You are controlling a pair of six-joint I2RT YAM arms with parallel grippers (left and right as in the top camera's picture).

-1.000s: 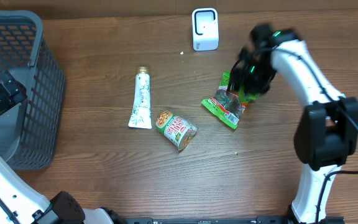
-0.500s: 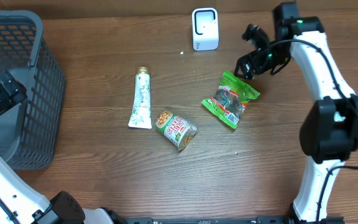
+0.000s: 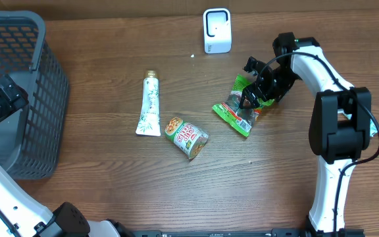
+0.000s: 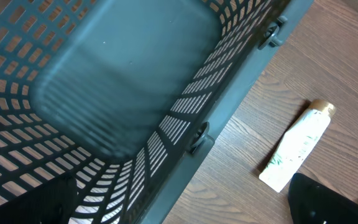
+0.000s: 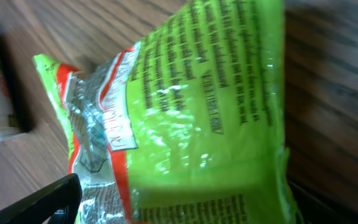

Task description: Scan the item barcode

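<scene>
Packet comes first: the green packet [image 3: 243, 108] lies flat on the worktop [image 3: 275, 178] right of centre in the overhead view, its top corner under my right fingers [image 3: 254, 87]. They are spread wide and have nothing clamped. In the right wrist view the printed green face fills the frame and one dark fingertip shows at lower left, clear of the foil. I cannot make out the barcode from here. The scanner [image 3: 216, 30] stands at the top centre, near the packet but up and to the left of it. To do this well, I judge I should straddle the crimped top edge rather than the puffy middle, close firmly so the slick film cannot slide, then lift and turn the coded face squarely toward the scanner window, pulling the foil flat so glare and creases do not break the bars. My left fingers [image 3: 4, 99] hang wide open and empty over the basket [image 3: 18, 26] at the left edge. The tube [image 3: 149, 105] and the small round pack [image 3: 187, 137] lie mid-frame, well clear of my path.
</scene>
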